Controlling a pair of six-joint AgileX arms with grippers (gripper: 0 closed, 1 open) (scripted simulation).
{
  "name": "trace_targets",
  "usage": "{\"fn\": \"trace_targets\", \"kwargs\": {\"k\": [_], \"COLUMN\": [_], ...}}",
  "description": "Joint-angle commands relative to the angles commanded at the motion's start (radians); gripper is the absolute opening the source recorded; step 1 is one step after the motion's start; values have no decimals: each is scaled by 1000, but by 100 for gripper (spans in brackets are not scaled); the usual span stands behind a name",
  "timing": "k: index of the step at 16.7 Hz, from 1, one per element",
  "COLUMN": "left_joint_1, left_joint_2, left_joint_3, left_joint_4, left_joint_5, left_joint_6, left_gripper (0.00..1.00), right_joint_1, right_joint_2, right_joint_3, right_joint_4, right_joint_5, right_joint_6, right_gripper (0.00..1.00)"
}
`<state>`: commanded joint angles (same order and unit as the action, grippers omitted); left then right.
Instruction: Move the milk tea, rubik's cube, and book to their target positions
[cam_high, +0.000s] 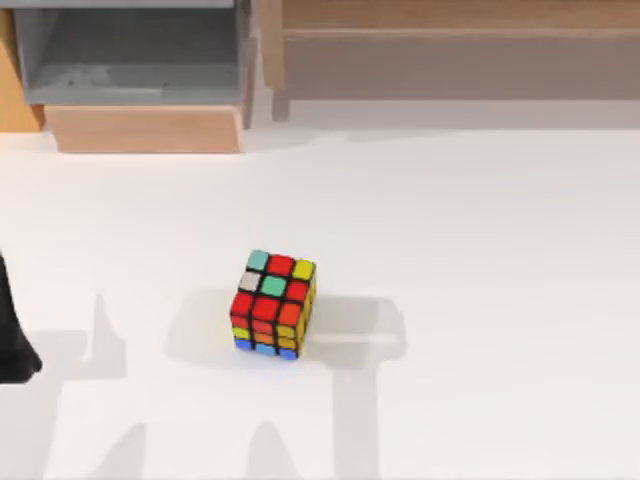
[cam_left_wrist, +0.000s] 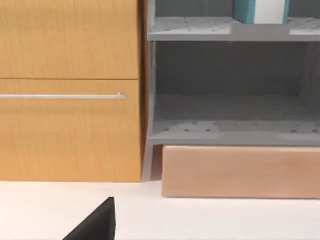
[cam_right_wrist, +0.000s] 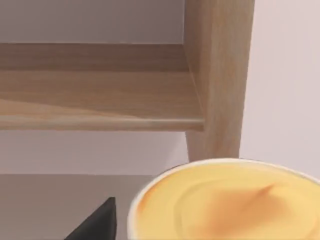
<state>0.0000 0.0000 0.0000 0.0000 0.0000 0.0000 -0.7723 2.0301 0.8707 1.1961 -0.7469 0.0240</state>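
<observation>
At the far left edge of the top view a dark part of the left arm (cam_high: 14, 345) juts in near the table's (cam_high: 480, 300) left side; whether its fingers are wide or narrow cannot be told. Its wrist view faces a wooden cabinet door (cam_left_wrist: 70, 90) with a thin metal handle (cam_left_wrist: 62, 96), and to the right of that a grey shelf unit (cam_left_wrist: 230, 130) above a pale wooden plinth (cam_left_wrist: 240, 172). On the upper grey shelf stands a teal and white thing (cam_left_wrist: 261, 10), which may be the book, though too little of it shows to be sure.

The rubik's cube (cam_high: 273, 304) sits on the white table a little left of centre, towards the near side, well apart from the left arm and from the grey shelf unit (cam_high: 130, 60) at the far left. Nothing touches it.

Further right, the right wrist view shows the milk tea (cam_right_wrist: 227, 202) close under the camera, its cream rim and orange-brown top before a wooden shelf (cam_right_wrist: 100, 95) and post (cam_right_wrist: 217, 75). The cup looks to be at the right gripper, yet the fingers' hold cannot be told.

My judgement: the milk tea step is in hand, near the wooden shelf at the far right. The cube is not yet moved; the next move calls for setting the cup down upright, then reaching for the cube.
</observation>
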Motion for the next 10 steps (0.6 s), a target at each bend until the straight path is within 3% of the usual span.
{"fn": "trace_targets", "kwargs": {"k": [5,10], "left_joint_1": [0,0], "left_joint_2": [0,0], "left_joint_3": [0,0], "left_joint_4": [0,0], "left_joint_5": [0,0], "left_joint_6": [0,0], "left_gripper": [100,100], "right_joint_1": [148,410], "right_joint_2": [-47,-20], "right_joint_3": [162,451], "right_joint_4": [-226,-658], "right_joint_5": [22,89], "right_joint_6": [84,251], "right_gripper": [100,100]}}
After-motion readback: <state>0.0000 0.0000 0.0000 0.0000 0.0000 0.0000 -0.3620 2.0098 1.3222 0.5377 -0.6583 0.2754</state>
